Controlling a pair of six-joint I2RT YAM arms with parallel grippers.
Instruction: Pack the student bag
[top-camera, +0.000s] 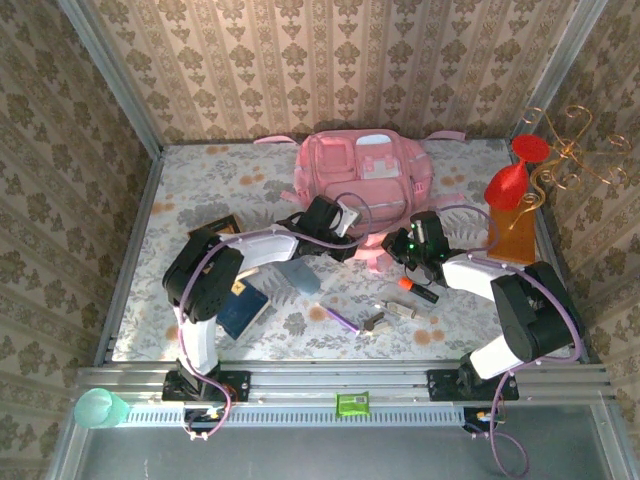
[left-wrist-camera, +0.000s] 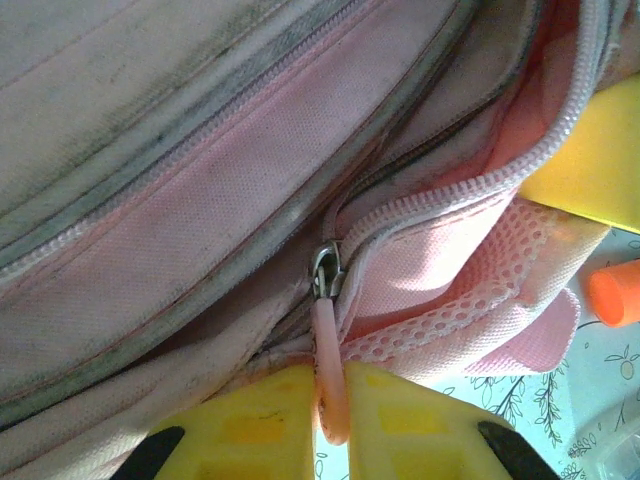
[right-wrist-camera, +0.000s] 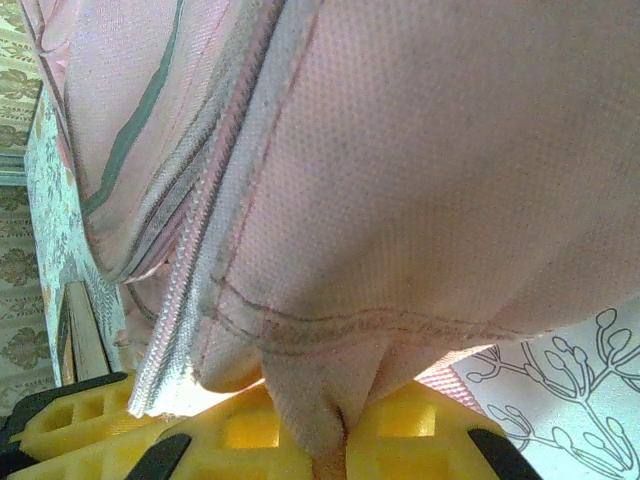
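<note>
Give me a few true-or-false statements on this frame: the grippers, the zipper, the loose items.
1. The left gripper is shut on the zipper pull of the student bag. True.
2. The right gripper is open and clear of the bag. False: it pinches a fold of the bag's fabric.
3. That zipper is fully closed. False: it gapes open beyond the slider.
4. A purple pen lies on the table in front of the bag. True.
5. The red glass sits left of the bag. False: it is to the bag's right.
</note>
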